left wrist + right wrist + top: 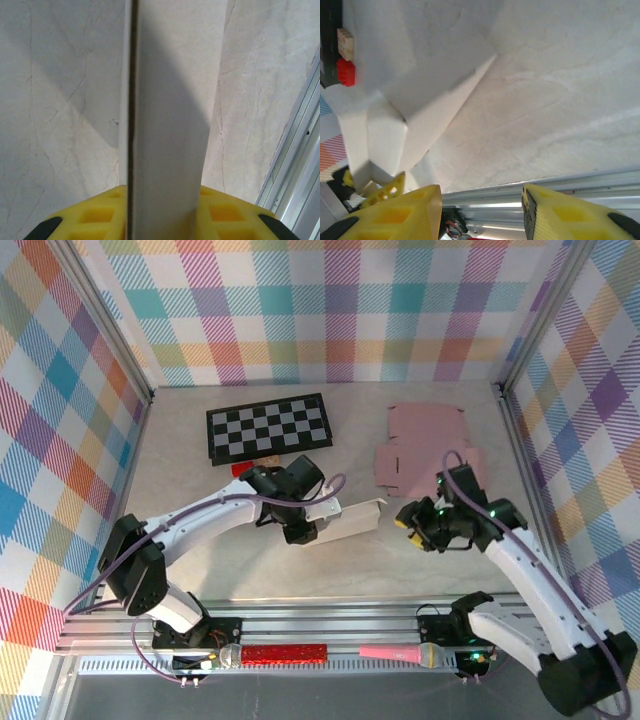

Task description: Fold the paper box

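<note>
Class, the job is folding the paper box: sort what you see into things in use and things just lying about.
In use: white paper box; left claw gripping it; right claw.
Lying about: checkerboard; red block; pink flat card.

Matt white paper box, smooth marbled table

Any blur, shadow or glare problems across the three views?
Top external: sharp, evenly lit. Left wrist: white box very close, soft-focus, casting a broad shadow on the table. Right wrist: the box's near face shaded, mild blur, glare on the metal rail.
</note>
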### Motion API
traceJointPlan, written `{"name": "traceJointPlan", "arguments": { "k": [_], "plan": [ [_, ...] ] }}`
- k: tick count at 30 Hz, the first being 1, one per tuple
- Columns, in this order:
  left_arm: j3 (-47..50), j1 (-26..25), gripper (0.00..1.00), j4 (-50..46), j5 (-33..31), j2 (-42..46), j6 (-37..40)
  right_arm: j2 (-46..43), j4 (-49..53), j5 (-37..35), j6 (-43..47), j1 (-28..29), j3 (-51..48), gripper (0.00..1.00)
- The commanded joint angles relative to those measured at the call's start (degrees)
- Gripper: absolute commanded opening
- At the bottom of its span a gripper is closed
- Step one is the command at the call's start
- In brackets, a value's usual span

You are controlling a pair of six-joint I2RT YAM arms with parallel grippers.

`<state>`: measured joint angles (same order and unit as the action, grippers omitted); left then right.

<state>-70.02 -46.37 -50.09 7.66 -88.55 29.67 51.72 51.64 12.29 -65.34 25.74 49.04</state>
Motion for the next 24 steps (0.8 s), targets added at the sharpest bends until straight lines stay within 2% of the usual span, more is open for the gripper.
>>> {"name": "traceJointPlan", "arguments": {
  "k": [1,6,16,24],
  "plan": [
    [-1.68,0.33,0.27,-5.97,-0.55,-3.33,-2.4,0.57,-5.6,-12.85,-14.49,7.26,-1.67,0.46],
    [-3.78,0.36,0.29,-6.53,-0.39,-4.52,-3.38,7.94,-11.52,-12.88,-16.31,10.76,0.46,0.46],
    [-4.42,0.38,0.31,-6.16,-0.81,-4.44,-4.36,12.29,-18.02,-14.58,-18.59,11.44,1.71,0.47],
    [-5.69,0.35,0.33,-6.01,-1.09,-5.12,-4.36,17.44,-16.93,-13.72,-16.46,11.43,3.36,0.44]
  ]
}}
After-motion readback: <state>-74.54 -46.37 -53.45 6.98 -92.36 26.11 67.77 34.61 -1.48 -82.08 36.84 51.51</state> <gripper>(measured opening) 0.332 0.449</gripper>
